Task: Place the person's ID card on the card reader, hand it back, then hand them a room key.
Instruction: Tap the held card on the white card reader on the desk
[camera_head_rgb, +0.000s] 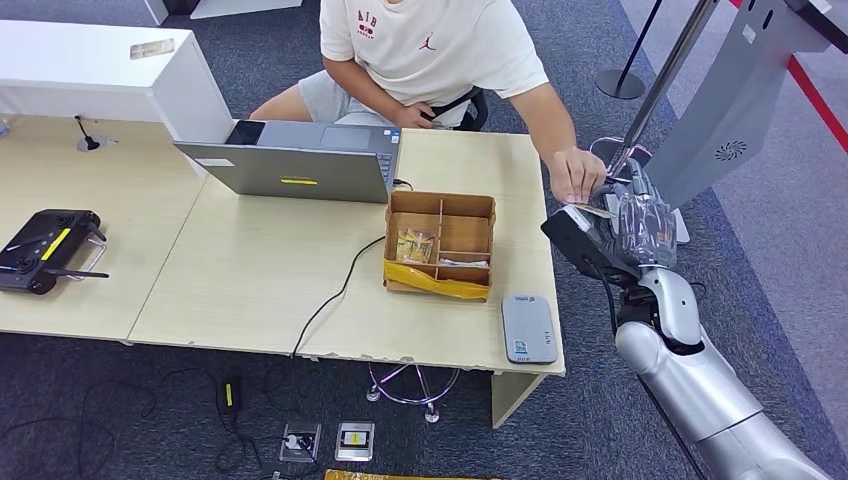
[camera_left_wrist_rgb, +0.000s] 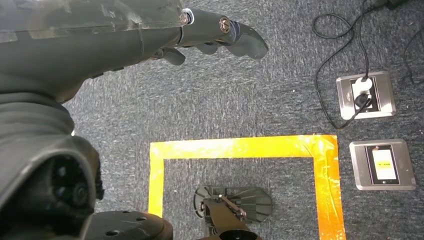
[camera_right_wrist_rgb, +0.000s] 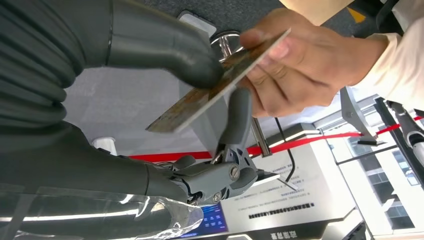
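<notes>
Pinching the ID card (camera_right_wrist_rgb: 215, 92) with the person's hand (camera_right_wrist_rgb: 295, 65), the right hand (camera_right_wrist_rgb: 200, 100) needed firm closure before withdrawal.

floor: dark grey carpet (camera_head_rgb: 120, 420), yellow tape square (camera_left_wrist_rgb: 240, 148) – floor sockets (camera_head_rgb: 354, 440) just beside it | furniture: light wood tables (camera_head_rgb: 250, 290) across the middle, white counter (camera_head_rgb: 90, 70) far left | right: grey kiosk (camera_head_rgb: 735, 110), stanchion with red belt (camera_head_rgb: 815, 95)

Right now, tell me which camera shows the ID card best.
The right wrist view: the ID card sits close up, pinched by the right hand and the person's hand. The head view shows a small sliver; the left wrist view looks at carpet.
</notes>
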